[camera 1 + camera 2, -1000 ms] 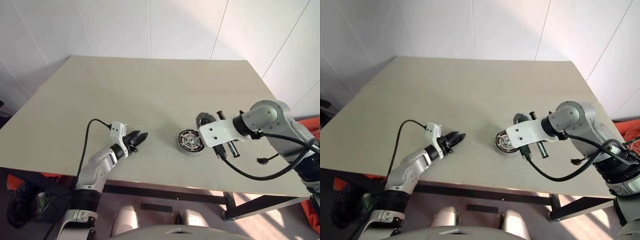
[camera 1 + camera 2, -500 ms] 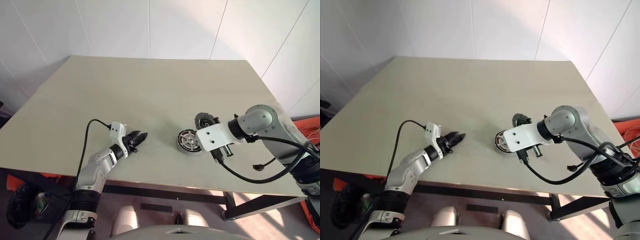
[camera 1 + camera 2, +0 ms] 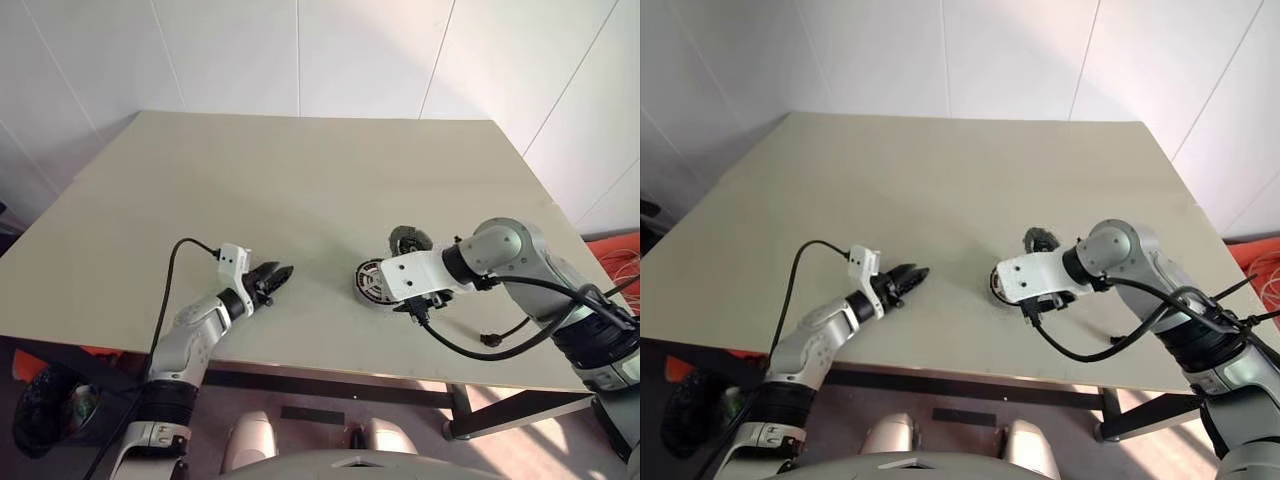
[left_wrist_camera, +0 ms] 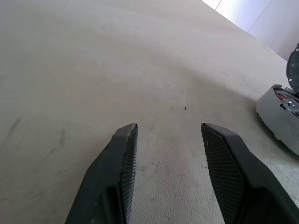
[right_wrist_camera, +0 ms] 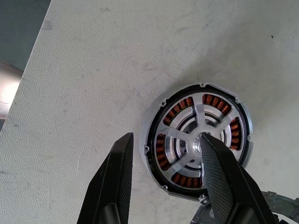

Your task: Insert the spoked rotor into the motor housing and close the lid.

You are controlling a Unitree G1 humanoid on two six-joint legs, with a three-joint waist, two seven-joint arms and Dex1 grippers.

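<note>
Beige table point(image 3: 300, 180): my right gripper point(image 5: 163, 182) hangs spread astride the motor housing point(image 5: 200, 140) rim to grasp it, left gripper point(image 4: 168, 172) parted, empty.

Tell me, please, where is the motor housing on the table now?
The motor housing lies flat on the table, on the robot's right side near the front edge, under the open right gripper, with another dark round part just behind it.

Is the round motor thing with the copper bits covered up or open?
Open. The motor housing shows its copper windings and silver spokes, no lid on top.
</note>
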